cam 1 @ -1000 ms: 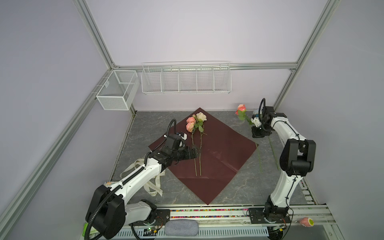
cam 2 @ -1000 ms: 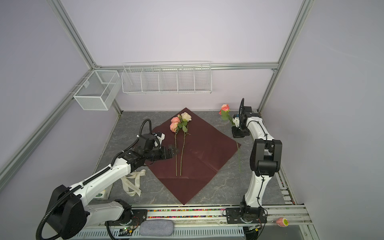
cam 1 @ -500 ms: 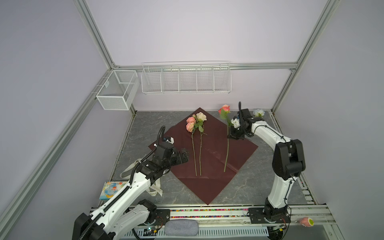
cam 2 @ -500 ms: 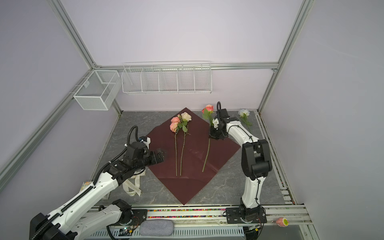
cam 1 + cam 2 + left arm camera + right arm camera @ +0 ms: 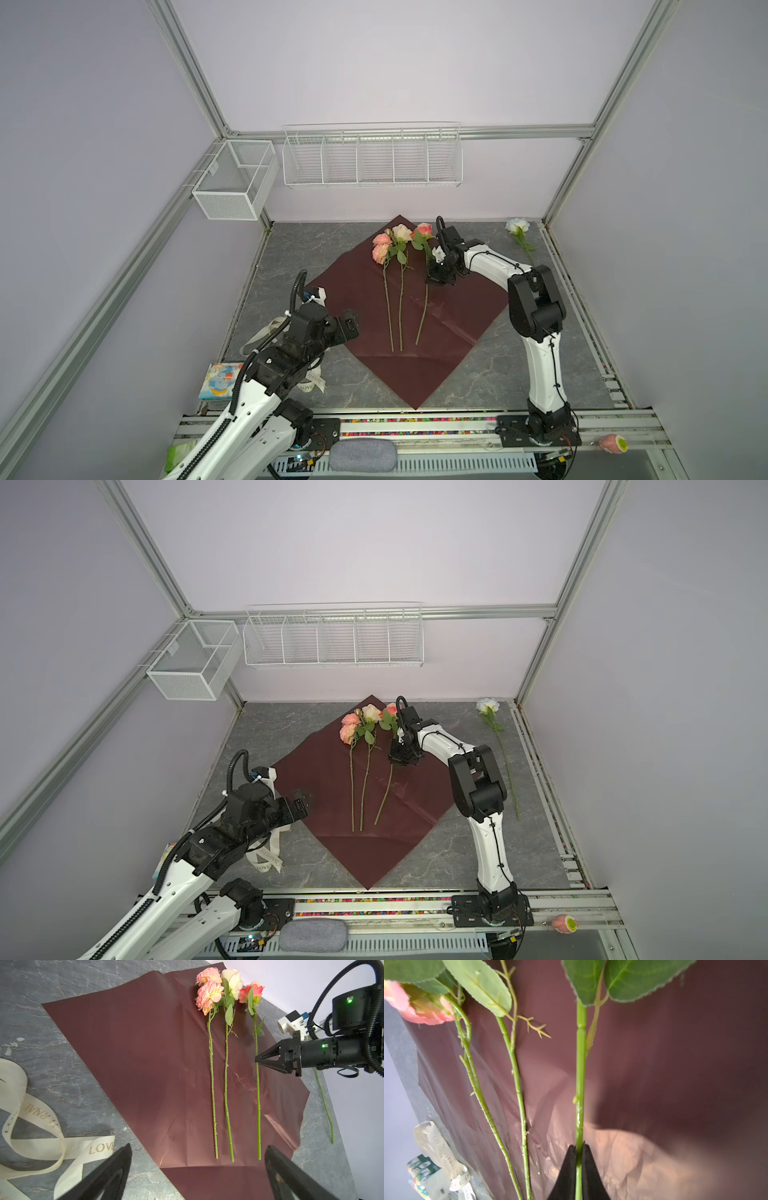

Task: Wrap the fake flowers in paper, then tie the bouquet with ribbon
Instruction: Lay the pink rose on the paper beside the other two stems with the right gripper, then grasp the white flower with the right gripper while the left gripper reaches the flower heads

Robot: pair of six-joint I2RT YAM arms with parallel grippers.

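The bouquet of fake flowers lies loose, not bundled. The red wrapping paper [image 5: 457, 307] [image 5: 324, 771] [image 5: 135, 1053] is spread flat as a diamond. A two-headed peach-pink rose [image 5: 381, 247] [image 5: 349, 727] [image 5: 208, 991] and a cream rose [image 5: 401, 232] [image 5: 371, 712] [image 5: 231, 979] rest side by side on it. Beside them lies a pink rose [image 5: 424, 229] [image 5: 390, 708] [image 5: 251, 991]. My right gripper [image 5: 434, 280] [image 5: 397, 760] [image 5: 256, 1059] [image 5: 578, 1147] is shut on its stem [image 5: 580, 1084]. My left gripper [image 5: 351, 326] [image 5: 301, 800] [image 5: 198, 1147] hangs open over the paper's left edge, holding nothing.
A white-blue rose [image 5: 517, 226] [image 5: 487, 705] lies on the grey table at the back right. A cream lettered ribbon [image 5: 309, 384] [image 5: 266, 858] [image 5: 41, 1142] curls under the left arm, beside a colourful packet [image 5: 220, 380]. Wire baskets [image 5: 372, 156] [image 5: 235, 178] hang on the walls.
My right gripper carried the pink rose from the back right onto the paper, next to the other two stems. My left arm drew back from the stems toward the front left.
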